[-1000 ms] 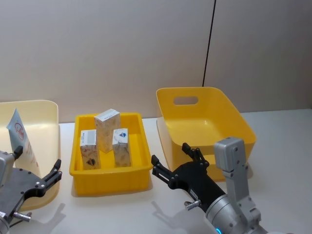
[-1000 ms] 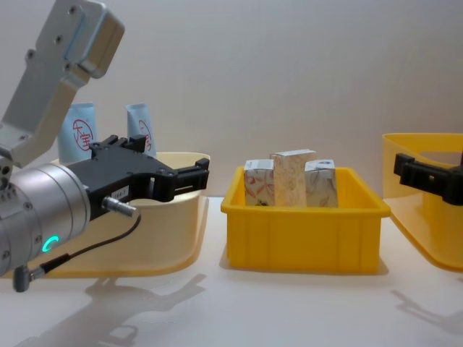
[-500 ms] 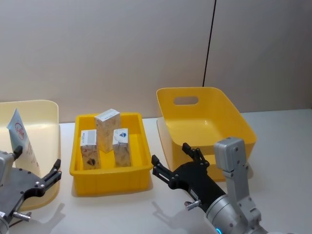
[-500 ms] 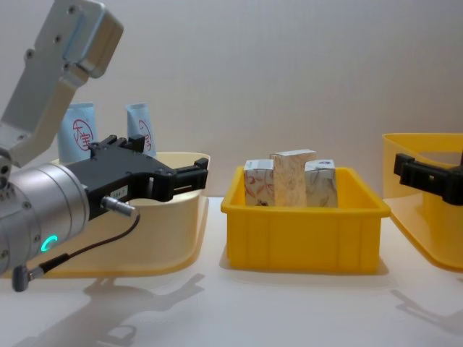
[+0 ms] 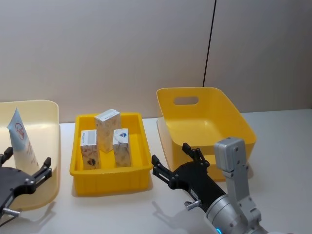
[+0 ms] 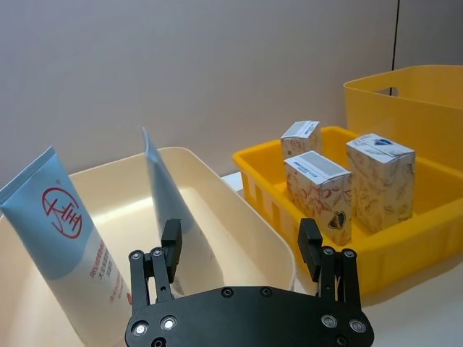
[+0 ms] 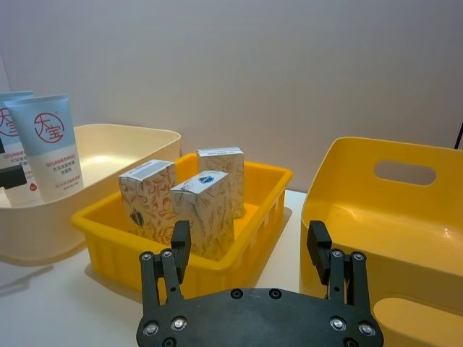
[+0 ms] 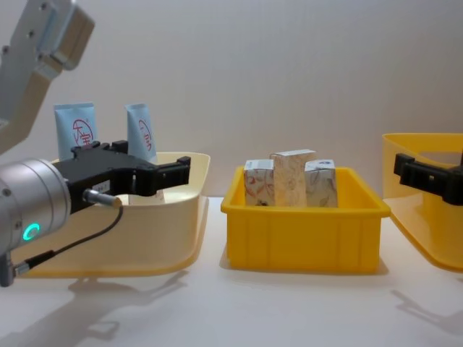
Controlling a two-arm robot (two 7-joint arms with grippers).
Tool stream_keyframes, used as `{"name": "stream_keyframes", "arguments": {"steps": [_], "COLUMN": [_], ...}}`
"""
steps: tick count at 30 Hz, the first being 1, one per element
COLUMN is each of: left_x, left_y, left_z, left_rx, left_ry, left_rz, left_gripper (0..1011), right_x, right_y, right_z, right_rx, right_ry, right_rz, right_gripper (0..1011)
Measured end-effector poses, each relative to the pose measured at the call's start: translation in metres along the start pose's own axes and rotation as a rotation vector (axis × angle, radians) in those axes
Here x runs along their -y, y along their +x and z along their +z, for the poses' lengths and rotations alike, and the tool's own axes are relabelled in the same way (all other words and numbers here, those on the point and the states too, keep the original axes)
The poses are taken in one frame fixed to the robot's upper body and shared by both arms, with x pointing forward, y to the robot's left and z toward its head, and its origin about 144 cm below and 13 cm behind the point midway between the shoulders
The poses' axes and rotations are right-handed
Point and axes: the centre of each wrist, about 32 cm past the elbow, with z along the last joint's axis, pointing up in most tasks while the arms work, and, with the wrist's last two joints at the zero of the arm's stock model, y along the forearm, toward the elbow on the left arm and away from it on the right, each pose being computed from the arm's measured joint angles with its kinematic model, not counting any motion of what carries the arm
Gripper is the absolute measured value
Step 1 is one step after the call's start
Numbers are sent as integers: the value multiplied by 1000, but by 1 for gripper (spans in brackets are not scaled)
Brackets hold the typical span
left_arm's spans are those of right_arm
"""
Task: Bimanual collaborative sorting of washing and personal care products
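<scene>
- A yellow tray (image 5: 109, 183) sits mid-table, and everything below is placed from it.
- Three small cartons stand upright inside the tray. The tallest carton (image 5: 107, 129) is toward its back. A shorter carton (image 5: 89, 150) stands at its left side, and another carton (image 5: 121, 147) is just right of that one.
- Left of the tray is a cream bin (image 8: 148, 231), its wall close beside the tray's.
- Two pale-blue tubes stand upright in the cream bin, caps down. One tube (image 8: 76, 131) is farther from the tray and the other tube (image 8: 141, 131) is nearer to it. Both rise well above the bin's rim.
- The left gripper (image 6: 241, 242) hovers left of the tray, over the near part of the cream bin. It faces the tubes with its fingers spread wide and grasps nothing.
- Right of the tray stands a deeper yellow bin (image 5: 237, 118) with a handle slot in its back wall.
- The right gripper (image 5: 170, 153) hangs off the tray's front right corner, near the deep bin. Its fingers are released and it holds nothing.
- The tray and both bins rest on a white table (image 5: 122, 214).
</scene>
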Motion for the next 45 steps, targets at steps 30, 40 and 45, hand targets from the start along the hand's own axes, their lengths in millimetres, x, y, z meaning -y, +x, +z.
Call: {"name": "stream_keyframes", "arguments": {"steps": [30,40,45], "left_x": [31,46,55], "left_y": [32,34,33], "left_z": [-5,-5,-5], "left_rx": [-186,-209,-218], "left_ry": [59,57,53], "left_rz": [47,42,38], "left_gripper": [1004,1003,1003], "right_x": [0,0,0], "right_y": [0,0,0], "right_z": [0,0,0], "right_rx": [0,0,0], "right_ry": [0,0,0], "right_rz": [0,0,0], "right_gripper": [1001,1001,1001]}}
